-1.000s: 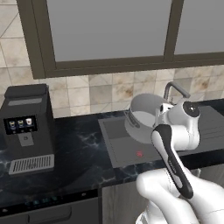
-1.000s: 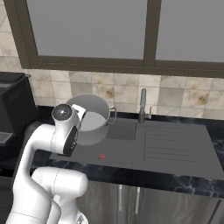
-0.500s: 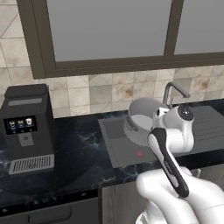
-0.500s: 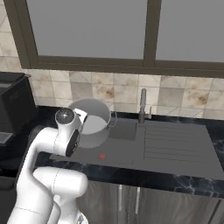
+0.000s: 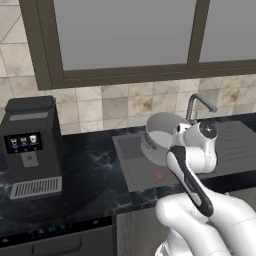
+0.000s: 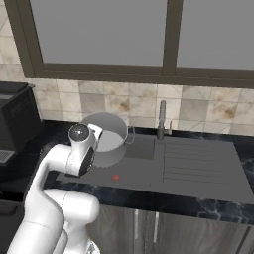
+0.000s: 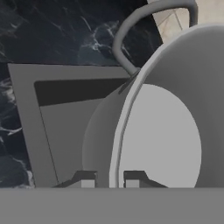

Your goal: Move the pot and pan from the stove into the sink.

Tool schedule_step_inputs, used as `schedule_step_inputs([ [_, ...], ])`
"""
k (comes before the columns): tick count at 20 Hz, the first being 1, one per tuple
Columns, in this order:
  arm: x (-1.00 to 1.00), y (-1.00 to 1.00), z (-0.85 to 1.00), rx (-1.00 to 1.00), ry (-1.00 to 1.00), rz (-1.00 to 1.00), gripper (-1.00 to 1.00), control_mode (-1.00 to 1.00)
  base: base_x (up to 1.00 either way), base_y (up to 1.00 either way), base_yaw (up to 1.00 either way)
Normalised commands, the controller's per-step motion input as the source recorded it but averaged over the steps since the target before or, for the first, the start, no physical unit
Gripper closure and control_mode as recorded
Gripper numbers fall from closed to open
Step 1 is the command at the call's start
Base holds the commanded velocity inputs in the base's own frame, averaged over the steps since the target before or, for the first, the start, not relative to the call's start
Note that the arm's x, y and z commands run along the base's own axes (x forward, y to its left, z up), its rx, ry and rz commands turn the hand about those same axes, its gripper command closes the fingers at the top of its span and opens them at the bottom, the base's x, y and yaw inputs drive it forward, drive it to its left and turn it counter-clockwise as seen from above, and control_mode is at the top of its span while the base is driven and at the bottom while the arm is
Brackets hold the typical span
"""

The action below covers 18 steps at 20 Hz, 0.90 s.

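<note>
Pinching the rim of the pot (image 7: 175,131), the gripper (image 7: 110,179) has one dark fingertip (image 7: 85,180) outside the wall and the other inside it, with the thin metal edge running up between them in the hand view. The jaws are clenched on that rim, so the pot is held by its near wall. From the same view the pot's pale flat bottom shows through its mouth, and a loop handle arches from the rim on the side away from the gripper.

In the base views the pot (image 5: 162,137) hangs over the sink (image 5: 140,172), tilted so that its mouth faces partly toward the arm, above the back half of the basin. Its lower edge lies close to the basin, but whether it touches cannot be told. In the right base view the pot (image 6: 106,139) sits at the basin end of the sink (image 6: 149,168), beside the faucet (image 6: 161,119), which rises from the sink's back edge next to the pot. A small red mark lies on the basin floor (image 6: 115,177), nearer the front edge than the pot. The ribbed drainboard (image 6: 198,166) spreads out on the far side of the faucet from the pot. The dark marbled bench (image 5: 90,175) surrounds the sink, and a black coffee machine (image 5: 31,142) stands on it well apart from the sink, against the tiled wall under the window.
</note>
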Motion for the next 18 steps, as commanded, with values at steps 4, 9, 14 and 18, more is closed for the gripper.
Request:
schedule_step_inputs([
  [4,0.37,0.0,-0.3,0.0,0.0,0.0,1.0,-1.0,0.0,0.0,0.0],
  [9,0.38,0.0,-0.33,0.0,0.0,0.0,1.0,-1.0,0.0,0.0,0.0],
  [14,0.39,-0.01,-0.35,0.0,0.0,0.0,1.0,-1.0,0.0,0.0,0.0],
  [18,0.31,-0.06,-0.38,0.0,0.0,-0.01,1.0,-1.0,0.0,0.0,0.0],
])
